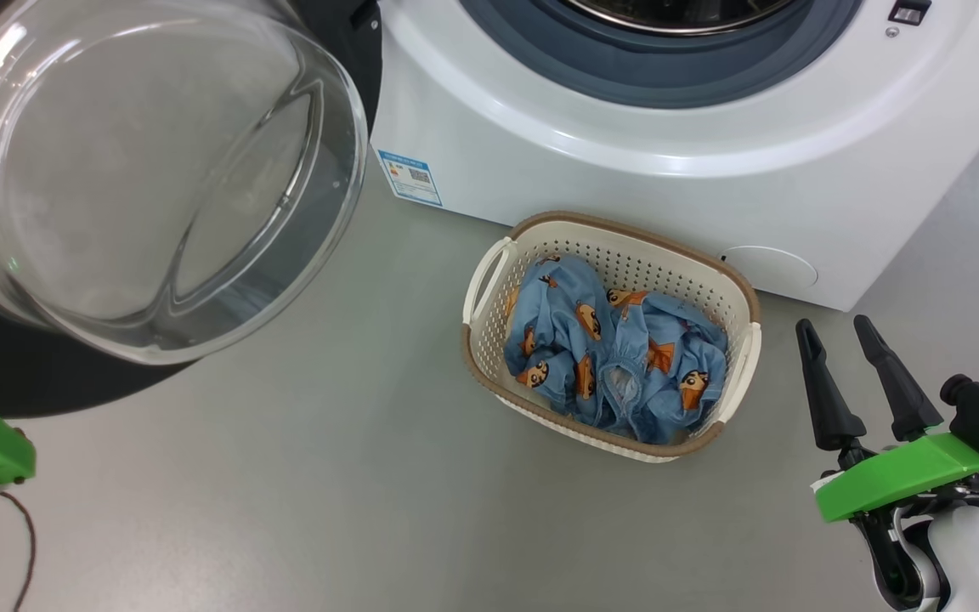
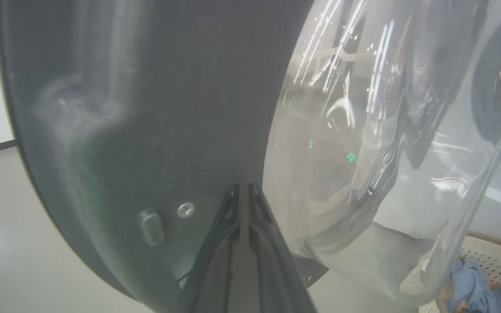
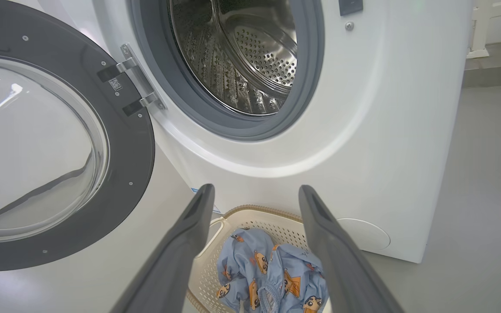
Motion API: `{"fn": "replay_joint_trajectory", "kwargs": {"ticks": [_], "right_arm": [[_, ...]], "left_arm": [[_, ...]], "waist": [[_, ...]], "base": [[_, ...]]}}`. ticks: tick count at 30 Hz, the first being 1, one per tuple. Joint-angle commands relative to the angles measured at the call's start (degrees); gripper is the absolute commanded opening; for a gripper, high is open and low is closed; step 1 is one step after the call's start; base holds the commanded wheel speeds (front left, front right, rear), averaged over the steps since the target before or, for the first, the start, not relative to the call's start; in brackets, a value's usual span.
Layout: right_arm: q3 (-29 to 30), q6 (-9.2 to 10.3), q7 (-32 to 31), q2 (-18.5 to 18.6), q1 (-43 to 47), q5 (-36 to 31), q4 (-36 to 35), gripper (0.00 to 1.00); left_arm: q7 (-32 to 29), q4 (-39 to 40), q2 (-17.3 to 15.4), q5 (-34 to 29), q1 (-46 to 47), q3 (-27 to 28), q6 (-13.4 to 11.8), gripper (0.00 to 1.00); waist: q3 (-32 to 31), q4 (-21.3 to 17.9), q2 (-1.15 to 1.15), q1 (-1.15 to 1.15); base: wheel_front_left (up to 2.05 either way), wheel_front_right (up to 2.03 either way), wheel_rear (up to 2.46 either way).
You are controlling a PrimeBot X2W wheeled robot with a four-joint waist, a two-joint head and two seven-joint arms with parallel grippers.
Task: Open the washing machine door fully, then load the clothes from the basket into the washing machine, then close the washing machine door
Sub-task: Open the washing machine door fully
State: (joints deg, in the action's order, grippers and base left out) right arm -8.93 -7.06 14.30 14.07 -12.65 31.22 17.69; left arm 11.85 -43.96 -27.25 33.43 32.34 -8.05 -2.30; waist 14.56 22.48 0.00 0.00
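The washing machine door (image 1: 145, 170) stands swung open at the left, its clear glass bowl bulging out from the black rim (image 3: 128, 143). The white washing machine (image 1: 625, 170) shows its steel drum (image 3: 250, 52) uncovered. On the floor before it sits the cream basket (image 1: 625, 234) holding the blue printed clothes (image 1: 613, 353). My left gripper (image 2: 242, 189) is shut, its tips against the door's dark inner rim (image 2: 168, 130) beside the glass. My right gripper (image 1: 836, 327) hangs open and empty to the right of the basket; in its wrist view its fingers (image 3: 189, 234) frame the clothes (image 3: 255, 265).
Grey floor (image 1: 328, 476) spreads left of and in front of the basket. The door's hinge (image 3: 133, 87) joins it to the machine's left side. A blue label sticker (image 1: 410, 177) marks the machine's lower left corner. A round white service cover (image 1: 770, 268) sits low on its right.
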Motion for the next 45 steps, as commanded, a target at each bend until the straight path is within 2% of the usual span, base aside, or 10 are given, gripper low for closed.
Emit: {"fn": "replay_joint_trajectory", "kwargs": {"ticks": [1, 14, 25, 36, 45], "right_arm": [[-1.3, -0.43, 0.7, 0.3, -1.2, -0.3, -0.9, 1.0], [-1.4, -0.43, 0.7, -0.3, -1.4, -0.3, -0.7, 1.0], [-1.2, -0.43, 0.7, -0.7, -1.1, -0.1, -0.5, 1.0], [-0.7, -0.43, 0.7, -0.8, -0.3, -0.1, -0.8, 1.0], [-0.6, -0.43, 0.7, -0.6, 0.2, -0.1, -0.7, 1.0]], "left_arm": [[0.3, -0.1, -4.9, -0.8, 3.0, 2.0, -0.4, 0.0], [0.4, -7.3, -5.8, -3.2, 10.1, -0.9, 0.2, 0.0], [1.6, -10.5, -5.3, -3.6, 11.8, -2.0, 1.1, 0.0], [2.6, -10.7, -4.7, -3.5, 10.7, -2.6, 2.7, 0.0], [3.1, -7.9, -3.8, -2.8, 8.4, -1.8, 4.4, 0.0]], "waist": [[0.0, 0.0, 0.0, 0.0], [0.0, 0.0, 0.0, 0.0], [-0.4, -0.1, 0.0, 0.0], [-1.3, 0.5, 0.0, 0.0], [-1.9, 1.0, 0.0, 0.0]], "base": [[0.0, 0.0, 0.0], [0.0, 0.0, 0.0], [0.0, 0.0, 0.0], [0.0, 0.0, 0.0], [0.0, 0.0, 0.0]]}}
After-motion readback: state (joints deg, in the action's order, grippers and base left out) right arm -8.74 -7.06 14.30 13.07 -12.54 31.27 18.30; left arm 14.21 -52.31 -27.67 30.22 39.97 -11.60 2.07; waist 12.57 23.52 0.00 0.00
